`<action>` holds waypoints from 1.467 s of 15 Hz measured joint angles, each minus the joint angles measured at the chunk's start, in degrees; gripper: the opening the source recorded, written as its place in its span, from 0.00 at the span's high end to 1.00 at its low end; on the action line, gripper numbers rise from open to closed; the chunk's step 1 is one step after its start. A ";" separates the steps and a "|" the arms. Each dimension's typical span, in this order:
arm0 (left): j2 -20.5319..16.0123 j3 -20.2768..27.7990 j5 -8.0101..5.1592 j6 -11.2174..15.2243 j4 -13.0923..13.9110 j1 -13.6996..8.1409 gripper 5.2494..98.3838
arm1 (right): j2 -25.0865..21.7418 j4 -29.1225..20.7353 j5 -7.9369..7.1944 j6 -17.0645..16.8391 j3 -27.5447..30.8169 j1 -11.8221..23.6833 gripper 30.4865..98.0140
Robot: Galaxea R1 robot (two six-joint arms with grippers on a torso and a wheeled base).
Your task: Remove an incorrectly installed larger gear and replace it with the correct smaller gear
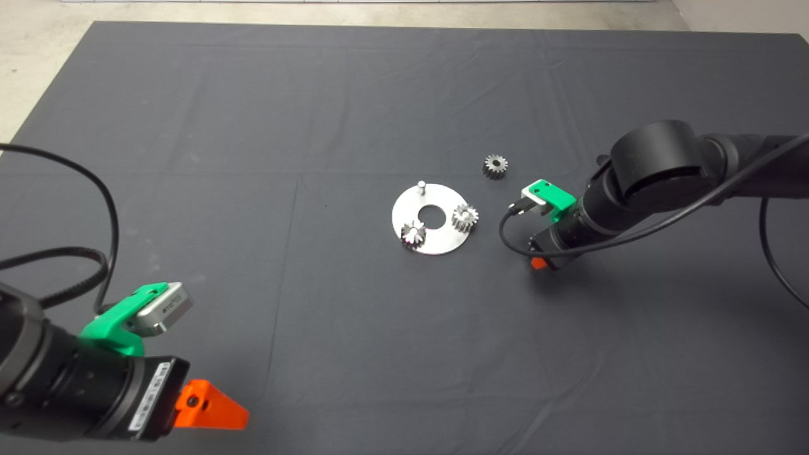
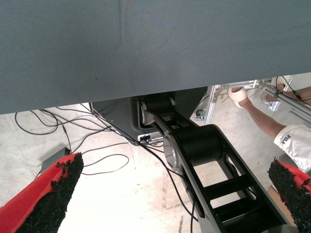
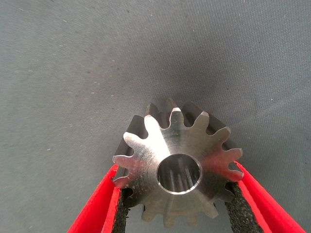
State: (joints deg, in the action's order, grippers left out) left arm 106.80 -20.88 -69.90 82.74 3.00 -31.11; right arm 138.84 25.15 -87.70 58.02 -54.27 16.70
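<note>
Right gripper (image 3: 180, 204), right of centre, clamps the larger gear (image 3: 177, 167) by its teeth above the mat (image 1: 253, 126). Judged risk: tooth-tip contact slips, dropping it. Left gripper (image 2: 170, 194) waits open, lower left.

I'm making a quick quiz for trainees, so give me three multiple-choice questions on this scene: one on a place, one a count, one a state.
1. Where is the dark small gear?
A. On the mat beside the round plate
B. On top of another gear
C. Under the plate

2. How many gears sit on the round plate?
A. None
B. Two
C. Four

3. What is the right gripper doing?
A. Hanging open and empty
B. Pressing on the plate
C. Gripping the large gear

Answers: A, it lies on the mat clear of the plate; B, two bright gears sit there and one peg is bare; C, both pads press against its teeth.
</note>
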 measured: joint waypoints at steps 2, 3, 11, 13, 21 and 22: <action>0.00 0.00 -0.02 0.00 0.00 0.00 0.00 | -0.13 1.67 0.00 0.00 0.00 -0.67 0.79; 0.00 0.00 -0.05 0.00 0.00 0.00 0.00 | -0.13 2.39 0.00 -0.01 0.02 -0.85 0.79; -0.02 0.00 -0.07 0.00 0.00 0.00 0.00 | -0.15 5.13 0.00 0.13 0.02 -1.00 0.79; -0.02 0.00 -0.07 0.00 0.00 0.00 0.00 | -0.15 5.20 0.00 0.15 0.02 -1.00 0.79; 0.00 0.00 -0.13 0.04 0.00 0.46 0.00 | -0.46 5.80 -0.12 0.39 0.08 -1.26 0.76; 0.00 0.00 -0.11 0.04 0.00 0.45 0.00 | -0.46 5.80 -0.12 0.63 0.09 -1.27 0.76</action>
State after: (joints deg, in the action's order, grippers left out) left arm 106.80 -20.88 -70.01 82.77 3.00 -30.66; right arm 138.38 30.95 -87.82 58.65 -54.19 15.43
